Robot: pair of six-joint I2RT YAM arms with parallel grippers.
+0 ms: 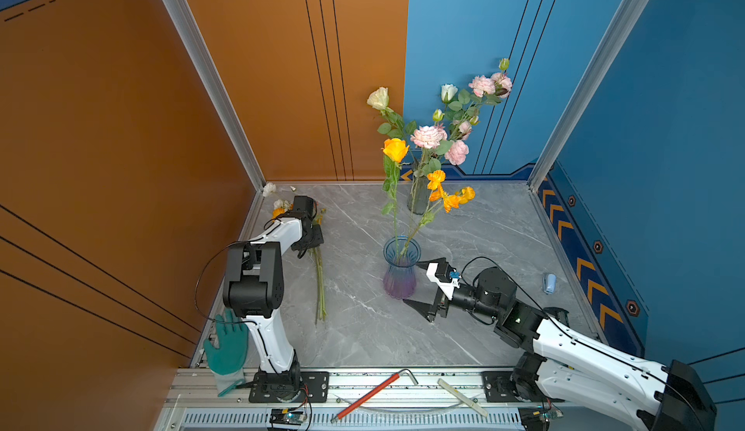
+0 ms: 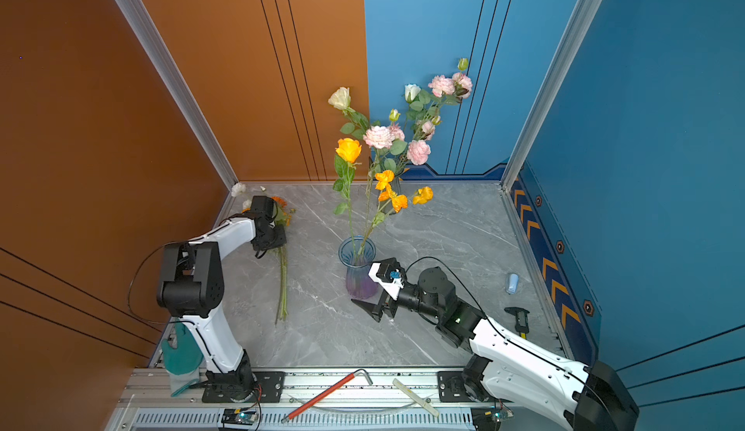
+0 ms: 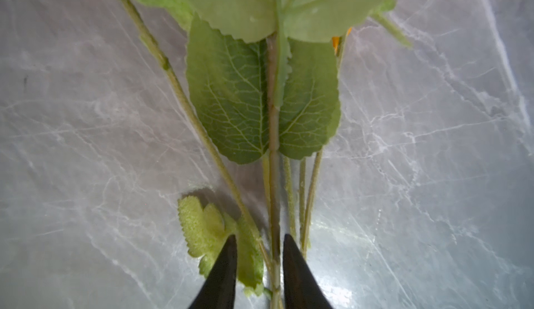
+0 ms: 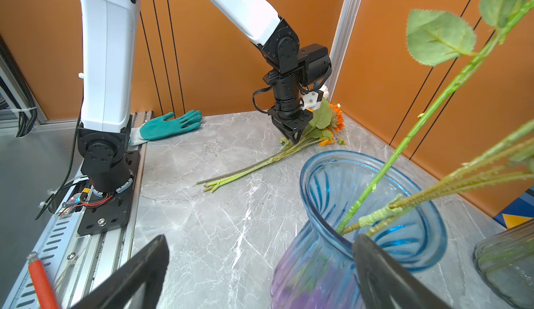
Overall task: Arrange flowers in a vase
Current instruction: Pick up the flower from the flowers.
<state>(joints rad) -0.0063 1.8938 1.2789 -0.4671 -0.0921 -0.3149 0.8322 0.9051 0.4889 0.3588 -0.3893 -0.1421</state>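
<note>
While straddling loose flowers (image 1: 320, 284) by table (image 1: 483, 247) far-left corner: left gripper (image 3: 259, 236) slightly parted, unclamped | right gripper (image 4: 261, 236) spread wide beside vase (image 1: 399, 276), empty | step: grasping stem | next: clamp, lift, carry to vase

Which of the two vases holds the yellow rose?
The blue-and-purple vase in front, beside the right gripper; the grey glass vase behind it holds pink blooms.
</note>
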